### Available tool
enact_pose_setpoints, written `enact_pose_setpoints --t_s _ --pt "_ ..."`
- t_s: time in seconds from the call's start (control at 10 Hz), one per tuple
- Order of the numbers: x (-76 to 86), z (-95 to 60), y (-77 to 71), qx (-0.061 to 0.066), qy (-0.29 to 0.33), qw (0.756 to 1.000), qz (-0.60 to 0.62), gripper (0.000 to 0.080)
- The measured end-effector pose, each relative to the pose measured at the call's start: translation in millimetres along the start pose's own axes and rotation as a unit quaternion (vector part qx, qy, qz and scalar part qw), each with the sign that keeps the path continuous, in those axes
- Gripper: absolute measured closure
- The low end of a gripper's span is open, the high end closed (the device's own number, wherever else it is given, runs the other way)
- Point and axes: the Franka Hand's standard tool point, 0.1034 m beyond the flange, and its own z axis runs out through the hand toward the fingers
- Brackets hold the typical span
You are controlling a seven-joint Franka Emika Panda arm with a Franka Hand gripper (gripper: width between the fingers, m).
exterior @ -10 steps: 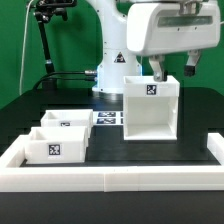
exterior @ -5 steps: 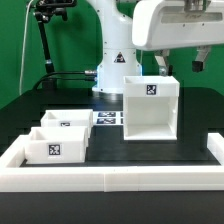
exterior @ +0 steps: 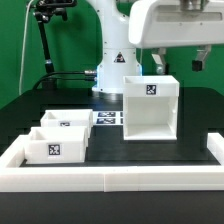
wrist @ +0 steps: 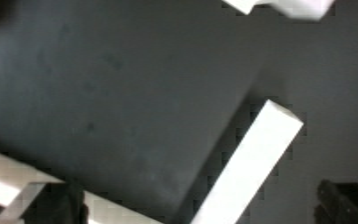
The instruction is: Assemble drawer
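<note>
The white drawer case (exterior: 150, 110) stands upright on the black table, open at the top, with a square tag on its front. Two small white trays (exterior: 55, 145) (exterior: 65, 122) sit side by side at the exterior view's left, the nearer one showing a tag. My gripper (exterior: 178, 66) hangs above the low white rim's right front corner, open and empty. In the wrist view the gripper (wrist: 197, 205) has its dark fingertips (wrist: 51, 205) far apart, and a bar of the low white rim runs between them.
The marker board (exterior: 108, 118) lies flat between the trays and the case. A low white rim (exterior: 110, 178) edges the table at the front and sides. The arm's base (exterior: 112, 70) stands behind the case, and a dark stand (exterior: 45, 40) at the back left.
My gripper has shifted a little at the same height and stays open. The case and trays have not moved.
</note>
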Motion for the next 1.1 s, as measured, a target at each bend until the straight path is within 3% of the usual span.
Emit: enact_pose_setpoints --t_s 0.2,0.3,0.8,1.1 --pt "-16.0 -1.0 -7.8 -0.006 -0.028 0.996 0.089 0.0150" --pt "-18.6 -0.8 -8.6 -0.001 -0.032 0.994 0.103 0.0150" --pt "-19.2 0.6 -8.9 -0.001 -0.033 0.994 0.101 0.0150" --pt "-46.1 13.0 -30.3 -0.001 -0.027 0.995 0.101 0.0150"
